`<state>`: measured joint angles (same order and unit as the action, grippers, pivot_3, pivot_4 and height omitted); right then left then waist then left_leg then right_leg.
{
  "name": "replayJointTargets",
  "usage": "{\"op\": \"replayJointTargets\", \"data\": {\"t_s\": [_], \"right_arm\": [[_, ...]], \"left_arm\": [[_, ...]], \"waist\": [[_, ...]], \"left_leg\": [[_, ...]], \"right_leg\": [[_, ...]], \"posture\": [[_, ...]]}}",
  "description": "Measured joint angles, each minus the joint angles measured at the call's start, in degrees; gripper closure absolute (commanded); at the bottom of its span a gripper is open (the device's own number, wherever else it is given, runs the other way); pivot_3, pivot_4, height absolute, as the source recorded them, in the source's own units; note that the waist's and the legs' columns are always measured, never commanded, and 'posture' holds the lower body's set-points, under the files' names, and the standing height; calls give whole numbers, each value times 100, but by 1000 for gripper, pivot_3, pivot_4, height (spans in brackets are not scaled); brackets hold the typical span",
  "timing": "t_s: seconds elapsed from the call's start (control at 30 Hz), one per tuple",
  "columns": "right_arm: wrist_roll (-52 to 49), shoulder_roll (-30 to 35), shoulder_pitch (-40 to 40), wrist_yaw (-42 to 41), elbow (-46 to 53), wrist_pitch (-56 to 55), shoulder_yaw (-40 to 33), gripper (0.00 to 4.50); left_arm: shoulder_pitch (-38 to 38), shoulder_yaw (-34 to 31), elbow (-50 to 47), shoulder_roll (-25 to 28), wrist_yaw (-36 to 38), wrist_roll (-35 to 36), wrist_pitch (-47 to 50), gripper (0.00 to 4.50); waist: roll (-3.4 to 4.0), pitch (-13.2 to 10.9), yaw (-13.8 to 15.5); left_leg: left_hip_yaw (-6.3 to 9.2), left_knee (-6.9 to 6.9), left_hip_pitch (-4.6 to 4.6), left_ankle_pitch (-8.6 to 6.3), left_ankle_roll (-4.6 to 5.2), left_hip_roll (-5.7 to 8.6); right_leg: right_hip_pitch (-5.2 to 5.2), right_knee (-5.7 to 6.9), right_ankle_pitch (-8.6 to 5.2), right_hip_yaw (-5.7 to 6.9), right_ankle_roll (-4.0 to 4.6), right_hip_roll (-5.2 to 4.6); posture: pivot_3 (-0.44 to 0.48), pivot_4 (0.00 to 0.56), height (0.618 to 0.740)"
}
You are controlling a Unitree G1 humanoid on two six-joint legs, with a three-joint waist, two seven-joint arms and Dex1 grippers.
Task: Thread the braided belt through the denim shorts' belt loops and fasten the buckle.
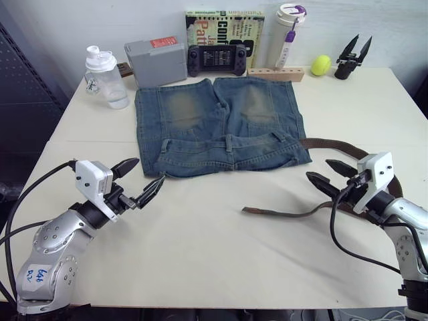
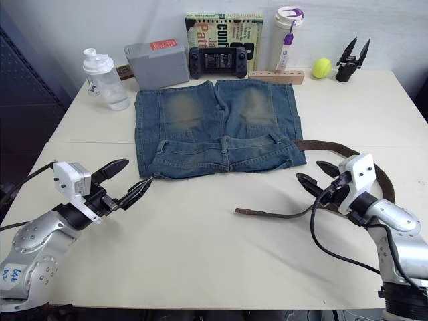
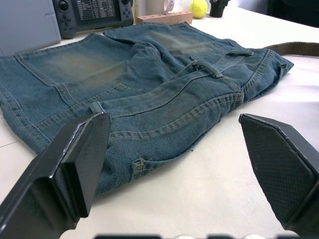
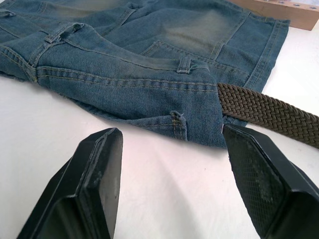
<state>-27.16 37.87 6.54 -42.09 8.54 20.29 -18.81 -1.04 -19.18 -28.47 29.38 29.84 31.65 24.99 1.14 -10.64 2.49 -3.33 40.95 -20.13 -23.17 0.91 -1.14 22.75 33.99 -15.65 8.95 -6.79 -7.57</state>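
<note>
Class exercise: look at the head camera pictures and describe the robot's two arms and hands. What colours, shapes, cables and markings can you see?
Both arms are rounded silver-grey metal shells. Each wrist carries a white box-shaped block. The left hand and right hand each have two black, pointed fingers with flat textured inner faces. Black cables loop from each wrist back along the arm. The left arm bears a white label with blue handwriting, too small to read.

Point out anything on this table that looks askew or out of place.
The braided belt is not in the belt loops: it emerges from under the denim shorts at their waistband corner on the robot's right and loops loosely across the table. The waistband edge lies rumpled. Nothing looks spilled or damaged.
</note>
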Motion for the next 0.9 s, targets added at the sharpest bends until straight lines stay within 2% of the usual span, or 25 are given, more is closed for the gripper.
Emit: {"op": "replayJointTargets", "data": {"t_s": [0.9], "right_arm": [[42, 67, 100, -240, -224, -106, 23, 1087]], "left_arm": [[25, -1, 22, 33, 84, -37, -18, 0]], "waist": [[0, 0, -1]], "left_leg": [[0, 0, 0, 0, 0, 0]], "right_leg": [[0, 0, 0, 0, 0, 0]], "posture": [[0, 150, 731]]}}
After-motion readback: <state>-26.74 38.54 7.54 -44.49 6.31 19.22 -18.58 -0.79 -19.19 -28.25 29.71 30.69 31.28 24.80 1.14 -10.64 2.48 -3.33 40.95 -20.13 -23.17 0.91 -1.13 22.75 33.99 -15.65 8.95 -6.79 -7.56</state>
